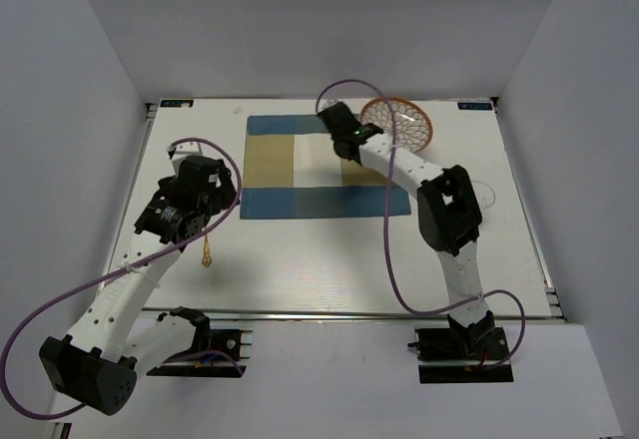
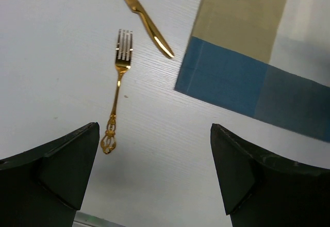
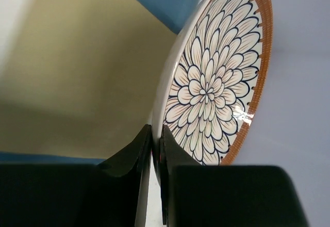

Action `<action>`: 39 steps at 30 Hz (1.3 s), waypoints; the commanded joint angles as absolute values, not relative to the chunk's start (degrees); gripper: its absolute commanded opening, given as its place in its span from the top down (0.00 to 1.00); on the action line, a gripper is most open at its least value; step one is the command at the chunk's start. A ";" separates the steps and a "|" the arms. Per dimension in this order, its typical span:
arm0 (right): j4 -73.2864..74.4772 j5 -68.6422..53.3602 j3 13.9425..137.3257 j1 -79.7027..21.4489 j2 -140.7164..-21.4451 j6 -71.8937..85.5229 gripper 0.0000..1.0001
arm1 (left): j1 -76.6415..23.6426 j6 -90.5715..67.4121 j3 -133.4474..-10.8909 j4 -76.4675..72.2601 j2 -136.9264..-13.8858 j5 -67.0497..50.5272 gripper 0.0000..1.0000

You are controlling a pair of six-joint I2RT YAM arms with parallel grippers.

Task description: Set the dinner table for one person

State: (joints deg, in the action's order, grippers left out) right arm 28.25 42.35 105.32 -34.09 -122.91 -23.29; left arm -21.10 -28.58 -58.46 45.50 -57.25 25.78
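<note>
The right gripper (image 3: 154, 135) has its fingers almost fully closed, and they pinch the near rim of the round ceramic plate with the orange border and the dark flower-petal pattern (image 3: 216, 82). In the top view this plate is at the far right corner of the blue-and-beige cloth placemat (image 1: 300, 165), with part of it over the cloth. It is lifted. The placemat lies on the far middle of the white rectangular desk (image 1: 300, 259), which reaches from the arm bases to the back wall and carries everything.

The step in hand is, I judge, to bring the plate to the middle of the placemat. The hold is only on a thin rim, so the plate can turn or slip in the fingers. It is better to move slowly and keep the plate clear of the cloth so it makes no wrinkle. The fingers should let go only when the plate sits flat.

The left gripper (image 2: 154, 134) has its fingers wide apart and holds nothing. It hangs over the bare desk, near the ornate gold fork (image 2: 117, 90) and the gold knife (image 2: 147, 23), both beside the placemat's left edge. It should wait there, well apart from the plate's path.
</note>
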 commanded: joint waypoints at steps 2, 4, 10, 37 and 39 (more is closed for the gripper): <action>19.51 50.89 107.04 -43.13 -123.92 -30.32 1.00 | -20.83 -34.53 -60.12 49.57 -55.03 35.33 0.02; 17.77 51.93 109.06 -44.99 -126.03 -29.80 1.00 | -20.83 -34.63 -59.33 49.05 -52.58 35.77 0.02; 13.36 54.75 112.85 -49.57 -131.74 -32.77 1.00 | -20.83 -34.19 -59.06 48.34 -52.29 35.42 0.02; 21.09 52.38 116.90 -53.00 -135.79 -24.97 1.00 | -20.83 -33.31 -58.97 47.90 -53.88 33.84 0.02; 21.18 51.95 116.46 -53.00 -135.88 -24.35 1.00 | -20.83 -33.22 -58.97 47.90 -54.05 33.66 0.02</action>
